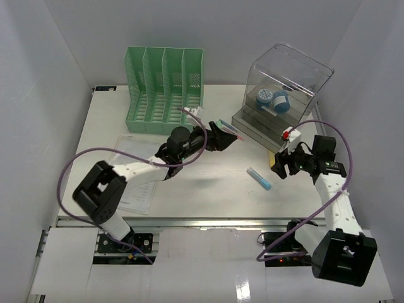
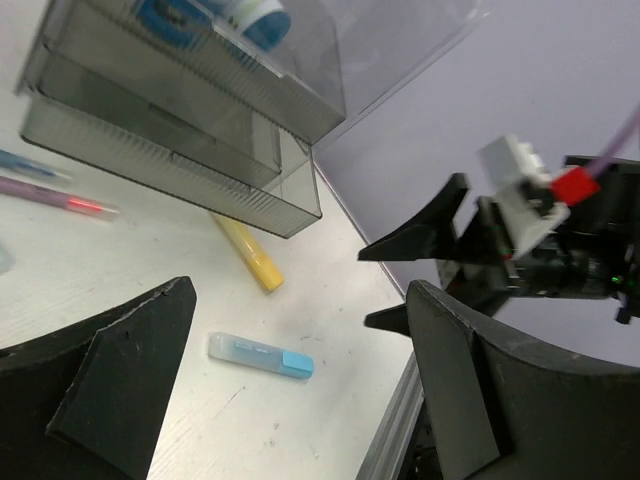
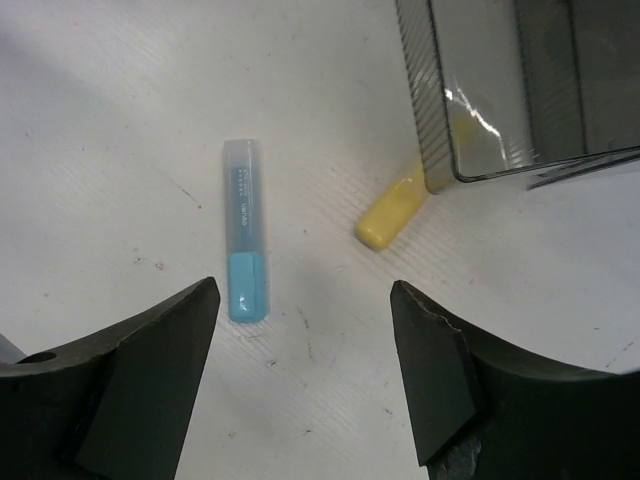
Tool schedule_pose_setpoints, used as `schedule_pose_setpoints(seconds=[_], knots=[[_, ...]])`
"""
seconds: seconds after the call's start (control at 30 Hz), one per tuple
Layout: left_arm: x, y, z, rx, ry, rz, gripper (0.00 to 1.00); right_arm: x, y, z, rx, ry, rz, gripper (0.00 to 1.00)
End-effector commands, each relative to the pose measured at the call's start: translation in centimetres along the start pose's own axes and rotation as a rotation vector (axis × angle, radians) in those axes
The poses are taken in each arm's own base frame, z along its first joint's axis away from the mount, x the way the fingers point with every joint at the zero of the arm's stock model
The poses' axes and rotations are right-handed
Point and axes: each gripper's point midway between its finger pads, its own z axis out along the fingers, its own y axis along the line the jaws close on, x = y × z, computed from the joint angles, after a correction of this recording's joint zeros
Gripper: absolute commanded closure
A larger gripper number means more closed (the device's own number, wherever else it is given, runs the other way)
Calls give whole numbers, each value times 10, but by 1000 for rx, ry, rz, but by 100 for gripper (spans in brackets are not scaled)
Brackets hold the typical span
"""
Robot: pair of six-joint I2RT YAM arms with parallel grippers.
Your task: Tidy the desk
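Picking up loose pens looks to be the step in hand. The right gripper (image 3: 305,312), wide and empty, hovers over a blue highlighter (image 3: 245,285) on the white tabletop (image 1: 208,189). A yellow highlighter (image 3: 392,215) lies near it. The left gripper (image 1: 219,136) is also wide and empty. Next, I'd guess, lower and close squarely.

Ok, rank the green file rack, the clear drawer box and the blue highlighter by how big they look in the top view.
Clear drawer box and green file rack: too alike to split.
Blue highlighter: far smaller.
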Motion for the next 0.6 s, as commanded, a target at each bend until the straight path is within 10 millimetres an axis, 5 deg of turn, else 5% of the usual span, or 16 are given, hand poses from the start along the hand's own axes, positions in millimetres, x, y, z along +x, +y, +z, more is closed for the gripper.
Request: schedule_pose_setpoints(seconds=[0.0,0.2,0.33,0.57], knots=[[-31,-7,-58,-82,-91,163,2,24,-14,15,155,173,29,25],[-26,11,-149,-230,-157,191,2,36,-7,38,210,342,130,23],[-26,2,-201,-207,-250,112,2,35,-1,51,203,360,179,28],[6,26,-236,-261,-238,27,2,31,-20,62,339,312,217,32]])
